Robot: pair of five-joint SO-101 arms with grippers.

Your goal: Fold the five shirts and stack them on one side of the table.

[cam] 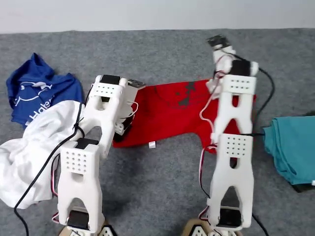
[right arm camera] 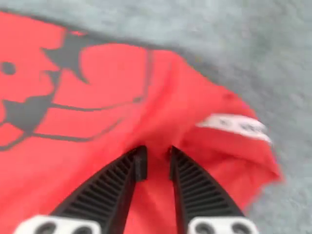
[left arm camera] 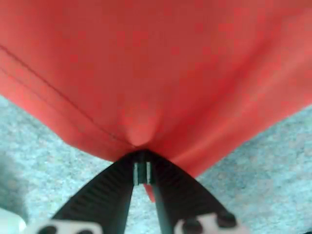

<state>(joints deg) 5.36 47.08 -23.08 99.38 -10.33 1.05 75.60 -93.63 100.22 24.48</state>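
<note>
The desk (cam: 162, 49) has a grey, felt-like top; a pale wall runs along its far edge. The red shirt (cam: 172, 115) lies at the centre of the desk, between the two arms, with a black print (cam: 184, 93) towards its far side and a small white tag (cam: 152, 144) at its near edge.

The left gripper (left arm camera: 141, 168) is clamped on the left edge of the red shirt (left arm camera: 161, 73). Its jaws are together, and the cloth puckers just ahead of the tips. The grey desk top shows on both sides of the cloth.

The right gripper (right arm camera: 156, 158) sits on the right part of the red shirt (right arm camera: 97, 146). Its jaws are nearly together, with red cloth between them, not yet gripped. A white label (right arm camera: 234, 126) lies beside the tips, and the black print (right arm camera: 29, 109) lies farther off.

- Blue shirt (cam: 42, 93): crumpled, far left corner.
- White shirt (cam: 34, 147): bunched at the left edge, overlapping the blue shirt's near side.
- Teal shirt (cam: 290, 147): at the right edge.
</note>
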